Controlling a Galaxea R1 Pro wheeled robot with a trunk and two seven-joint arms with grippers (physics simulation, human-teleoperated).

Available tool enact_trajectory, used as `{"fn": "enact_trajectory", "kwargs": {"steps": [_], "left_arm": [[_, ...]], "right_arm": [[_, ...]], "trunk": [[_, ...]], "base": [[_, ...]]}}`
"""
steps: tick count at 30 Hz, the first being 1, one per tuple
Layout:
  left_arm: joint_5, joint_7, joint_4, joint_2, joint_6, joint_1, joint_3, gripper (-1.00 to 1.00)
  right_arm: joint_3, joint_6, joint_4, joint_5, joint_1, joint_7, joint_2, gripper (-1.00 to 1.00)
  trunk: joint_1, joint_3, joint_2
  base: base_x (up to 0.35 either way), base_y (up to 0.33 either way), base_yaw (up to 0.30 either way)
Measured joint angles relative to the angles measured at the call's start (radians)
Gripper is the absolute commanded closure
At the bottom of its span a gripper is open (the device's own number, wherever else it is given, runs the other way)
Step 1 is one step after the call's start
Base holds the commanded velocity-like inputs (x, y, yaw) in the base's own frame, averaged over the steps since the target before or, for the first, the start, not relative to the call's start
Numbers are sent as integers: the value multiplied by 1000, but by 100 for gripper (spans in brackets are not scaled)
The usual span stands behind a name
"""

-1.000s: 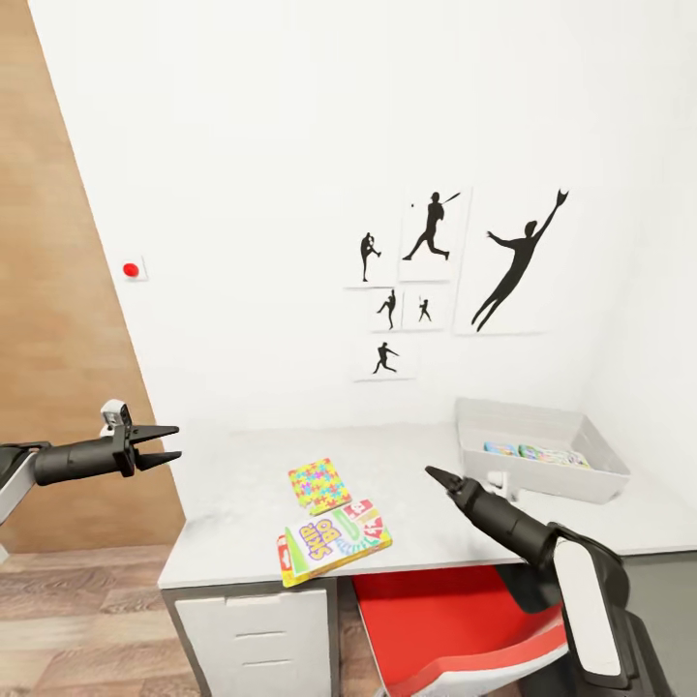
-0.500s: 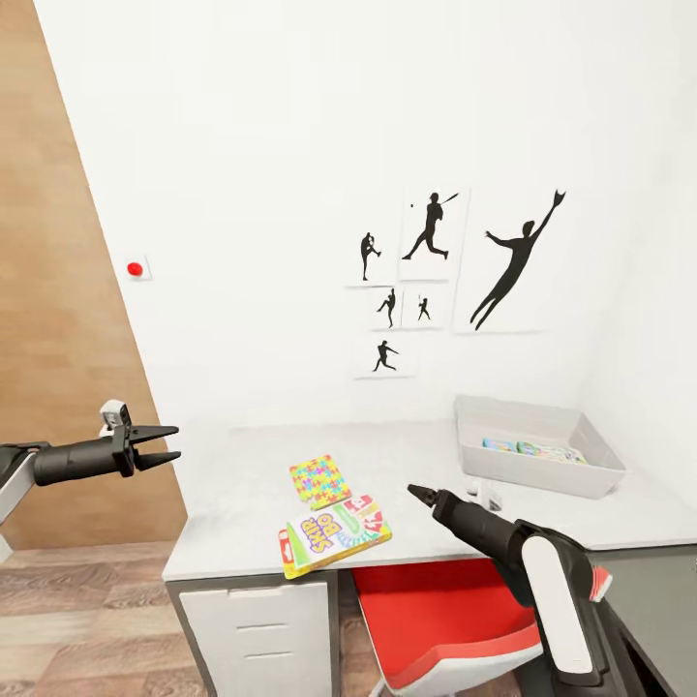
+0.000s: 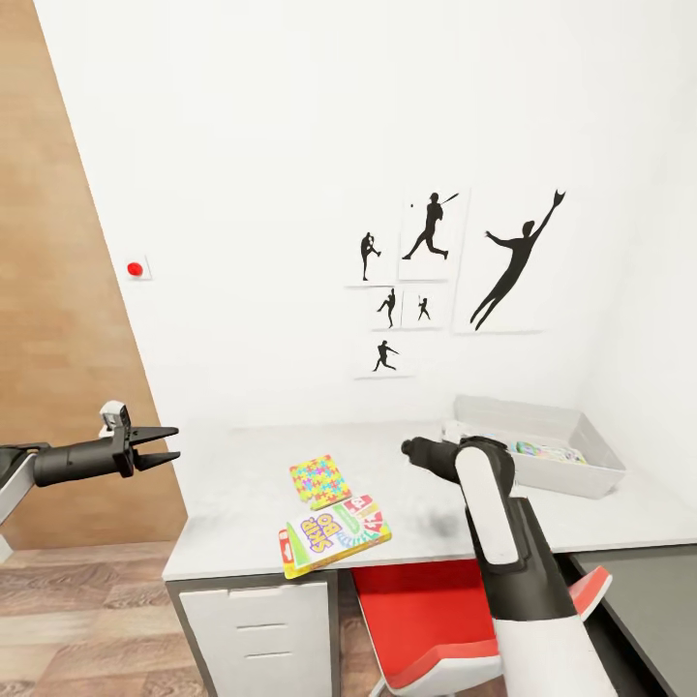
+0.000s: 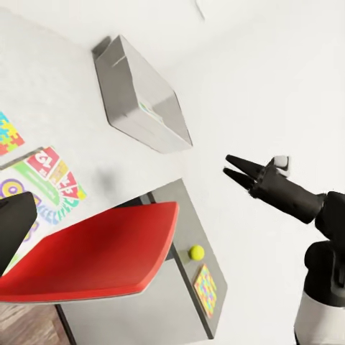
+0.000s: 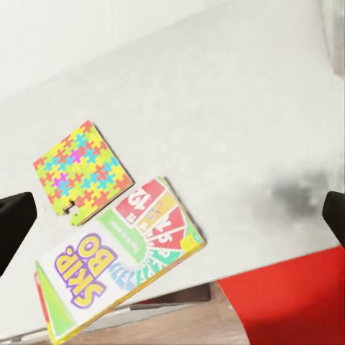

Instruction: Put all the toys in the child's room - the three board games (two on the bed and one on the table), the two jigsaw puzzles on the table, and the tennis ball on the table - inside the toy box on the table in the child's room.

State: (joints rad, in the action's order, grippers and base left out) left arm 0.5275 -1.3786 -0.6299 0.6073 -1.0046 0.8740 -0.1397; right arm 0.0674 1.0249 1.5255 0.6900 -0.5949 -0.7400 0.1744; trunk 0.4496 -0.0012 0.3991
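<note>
On the pale table [image 3: 242, 484] lies a jigsaw puzzle [image 3: 319, 481] [image 5: 80, 167], and in front of it, at the table's edge, the "SKIP BO" board game [image 3: 334, 534] [image 5: 115, 255]. The grey toy box [image 3: 566, 474] [image 4: 136, 97] stands at the back right with colourful flat boxes inside. My right gripper [image 3: 407, 449] [image 4: 228, 166] hovers open above the table between the puzzle and the toy box, holding nothing. Off the table's left end, my left gripper [image 3: 172, 442] is open and empty. A yellow tennis ball [image 4: 195, 252] and a second jigsaw puzzle [image 4: 205, 289] rest on the lower dark grey section [image 4: 180, 287].
A red chair [image 3: 436, 620] [image 4: 93, 251] is tucked under the table in front of me. White drawers [image 3: 257, 629] sit below the table's left end. The wall behind carries black baseball silhouettes [image 3: 513, 261]. Wood floor [image 3: 87, 629] lies to the left.
My right arm has swung up and to the left, its forearm now standing nearly upright and the gripper higher over the table. The left arm has stayed put.
</note>
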Motion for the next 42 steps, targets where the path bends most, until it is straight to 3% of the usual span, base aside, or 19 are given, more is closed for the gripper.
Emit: {"fn": "enact_trajectory", "kwargs": {"steps": [3, 8, 19, 42], "left_arm": [[0, 0, 0, 0, 0, 0, 0, -100], [0, 1, 2, 1, 0, 1, 2, -100], [0, 1, 4, 5, 2, 0, 3, -100], [0, 21, 5, 32, 2, 0, 2, -100]], "right_arm": [[8, 6, -68, 25, -82, -62, 0, -100], [10, 9, -145, 40, -135, -87, 0, -100], [3, 10, -165, 42, -149, -93, 0, -100], [-18, 19, -178, 42, -155, -93, -3, -100]], "trunk": [[0, 0, 0], [0, 0, 0], [0, -1, 0], [0, -35, -2]], "base": [[0, 28, 0], [0, 181, 0], [0, 151, 0], [-19, 44, 0]]}}
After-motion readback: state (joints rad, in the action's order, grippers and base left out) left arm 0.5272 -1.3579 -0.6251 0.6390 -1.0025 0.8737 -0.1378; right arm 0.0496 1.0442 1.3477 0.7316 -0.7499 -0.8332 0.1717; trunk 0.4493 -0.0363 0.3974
